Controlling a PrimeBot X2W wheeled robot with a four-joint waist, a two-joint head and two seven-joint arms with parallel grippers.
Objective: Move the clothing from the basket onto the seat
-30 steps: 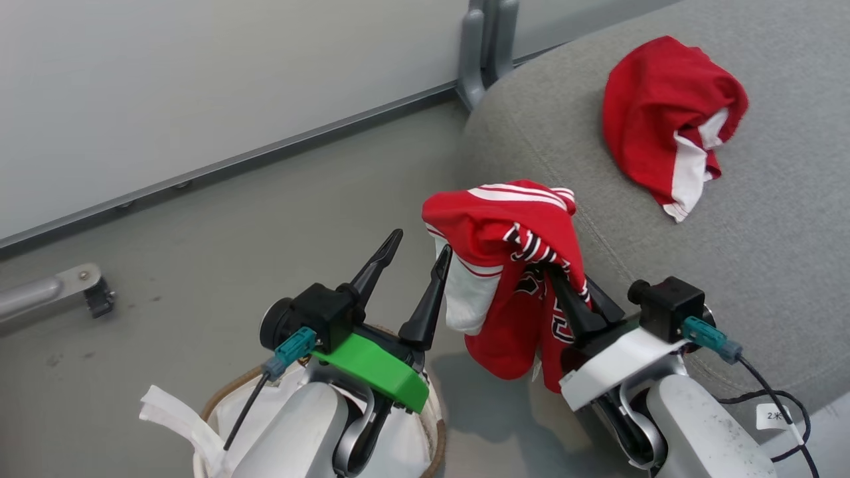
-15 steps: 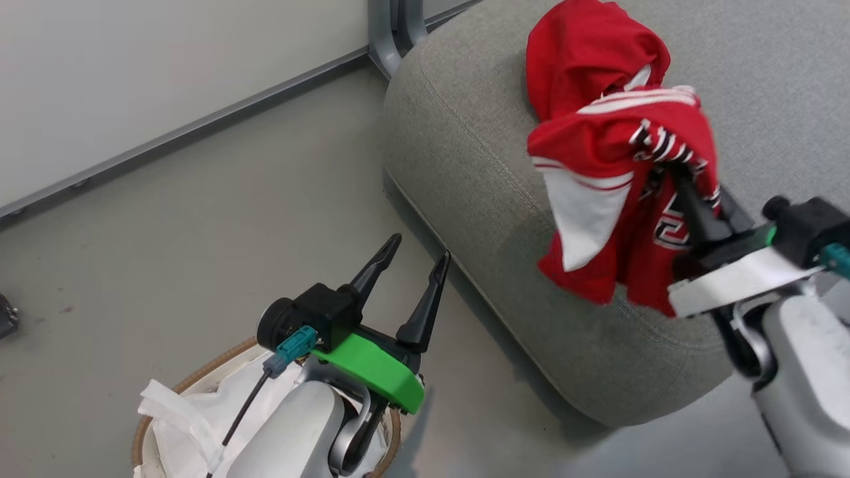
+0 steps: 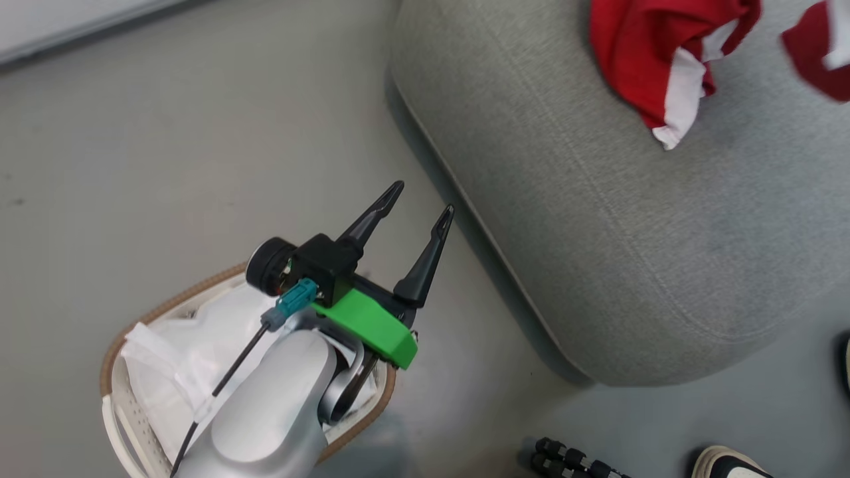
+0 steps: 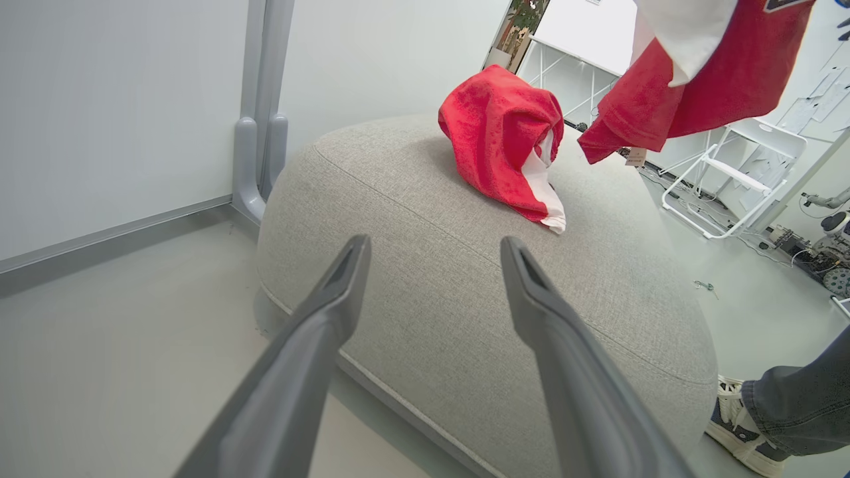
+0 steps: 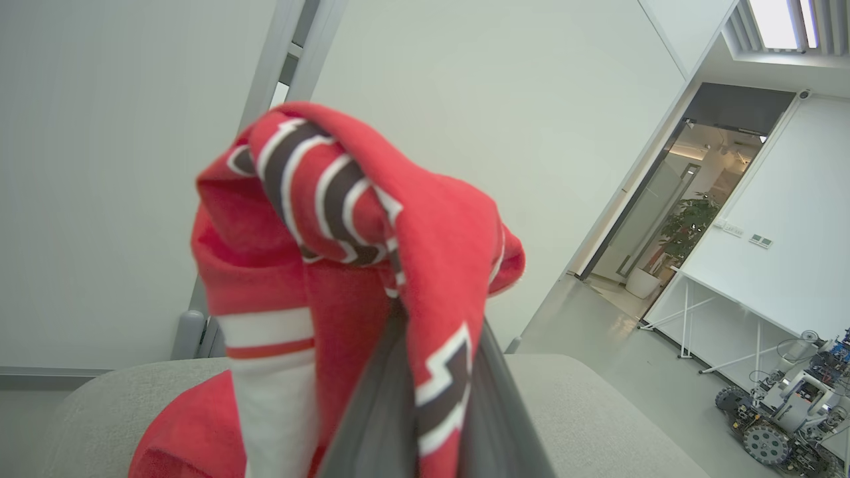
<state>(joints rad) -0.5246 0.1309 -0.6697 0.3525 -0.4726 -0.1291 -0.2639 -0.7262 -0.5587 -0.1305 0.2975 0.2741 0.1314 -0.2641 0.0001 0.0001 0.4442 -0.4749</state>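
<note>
My left fingers (image 3: 428, 255) are spread wide over the floor beside the oval cream plastic basket (image 3: 174, 303), while my raised right fingers (image 5: 368, 418) pinch the striped red garment (image 5: 345, 199) above the grey fabric seat (image 3: 597, 232).

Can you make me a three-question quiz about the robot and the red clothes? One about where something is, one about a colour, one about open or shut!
1. The left gripper is: A. open and empty B. shut on cloth C. shut on nothing
2. The basket has a lining that is: A. red B. white C. grey
3. The plain red shirt lies: A. in the basket B. in the left gripper C. on the seat

Answers: 1 A, its fingers stand apart with nothing between them. 2 B, white cloth shows inside the basket. 3 C, it rests on top of the grey seat.
</note>
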